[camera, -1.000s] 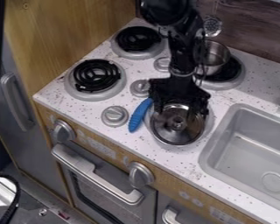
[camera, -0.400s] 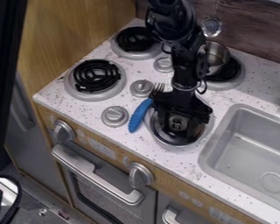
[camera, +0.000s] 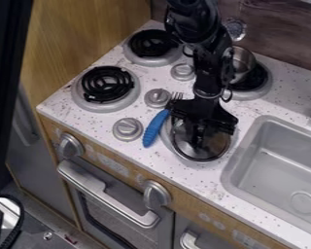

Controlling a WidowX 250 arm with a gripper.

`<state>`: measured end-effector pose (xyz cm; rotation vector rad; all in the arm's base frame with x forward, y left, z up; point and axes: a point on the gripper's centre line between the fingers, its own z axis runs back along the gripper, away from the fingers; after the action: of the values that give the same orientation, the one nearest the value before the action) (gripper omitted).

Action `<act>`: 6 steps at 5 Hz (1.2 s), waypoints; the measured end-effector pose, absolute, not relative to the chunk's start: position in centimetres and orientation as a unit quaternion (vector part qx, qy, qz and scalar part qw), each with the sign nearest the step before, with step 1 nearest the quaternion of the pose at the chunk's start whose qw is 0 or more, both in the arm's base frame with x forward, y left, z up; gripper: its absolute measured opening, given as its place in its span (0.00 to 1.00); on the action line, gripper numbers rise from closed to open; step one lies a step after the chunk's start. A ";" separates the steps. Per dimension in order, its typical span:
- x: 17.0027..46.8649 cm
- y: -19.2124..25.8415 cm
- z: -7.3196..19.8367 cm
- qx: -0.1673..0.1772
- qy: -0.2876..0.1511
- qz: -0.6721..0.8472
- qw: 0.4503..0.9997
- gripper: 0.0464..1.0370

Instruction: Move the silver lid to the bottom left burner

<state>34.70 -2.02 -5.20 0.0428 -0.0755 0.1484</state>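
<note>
In the camera view, the black two-finger hand [camera: 197, 142] is closed centrally on the round silver lid [camera: 215, 145] at the front-right burner, presumably for lifting. Transfer to the black-coiled bottom left burner [camera: 107, 86] requires clearance over the blue-handled fork [camera: 155, 128], inside the worktop's front edge [camera: 173, 175].

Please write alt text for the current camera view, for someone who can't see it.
A black gripper hangs over the silver lid on the bottom right burner of a toy stove. A blue-handled fork lies beside it, the bottom left burner is bare, and a metal pot sits at the back right.
</note>
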 end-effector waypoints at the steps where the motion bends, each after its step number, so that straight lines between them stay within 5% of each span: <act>1: 34.9 -1.3 -4.8 0.035 -0.032 0.071 0.996 0.22; 3: 36.2 5.6 -0.2 0.040 -0.068 0.165 0.983 0.22; 6: 35.7 16.0 -3.4 0.029 -0.039 0.268 0.962 0.22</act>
<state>35.72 16.00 -3.44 0.0593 -0.0795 0.5430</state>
